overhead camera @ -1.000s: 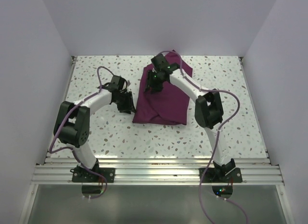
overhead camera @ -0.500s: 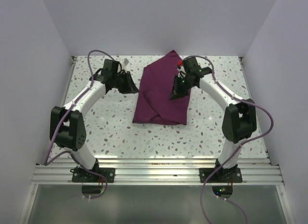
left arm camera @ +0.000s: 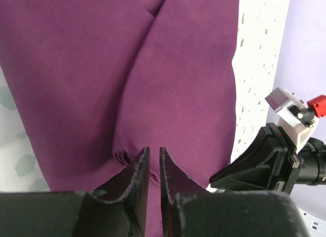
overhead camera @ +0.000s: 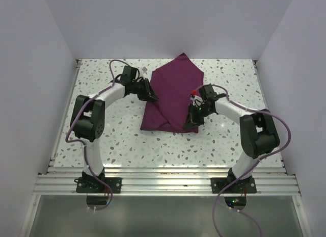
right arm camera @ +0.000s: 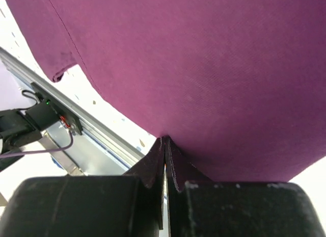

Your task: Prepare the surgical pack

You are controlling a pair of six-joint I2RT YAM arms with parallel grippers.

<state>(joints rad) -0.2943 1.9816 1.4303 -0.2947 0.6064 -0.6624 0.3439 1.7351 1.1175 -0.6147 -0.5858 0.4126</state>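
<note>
The purple cloth lies on the speckled table, a little beyond its middle. It is already partly folded. Its near end forms a fairly square edge, a slanting crease runs across it, and one pointed corner reaches toward the far wall. Judging by that shape, the wrapping is under way but not done, since the far corner is loose and the bundle is flat and uneven. Whether anything sits inside the folds cannot be told. The left claw is at the cloth's left edge. Its fingers are drawn narrow with only a slim gap, and the fabric lies below their tips, so it is not pinching a fold. The right claw is at the near right part of the cloth, squeezed tight on the hem, and the fabric stretches away from its tips. With only the right side gripped, the step in hand looks like another fold or a pull to straighten the sheet. After that, the far corner would need tucking and the pack squaring up. Around the work there is little else. White walls close in on three sides, a metal rail carries the arm bases at the near edge, and a purple cable loops off each arm. The likely hindrances are the two arms standing close across the cloth, and the soft fabric slipping or bunching when pulled.
</note>
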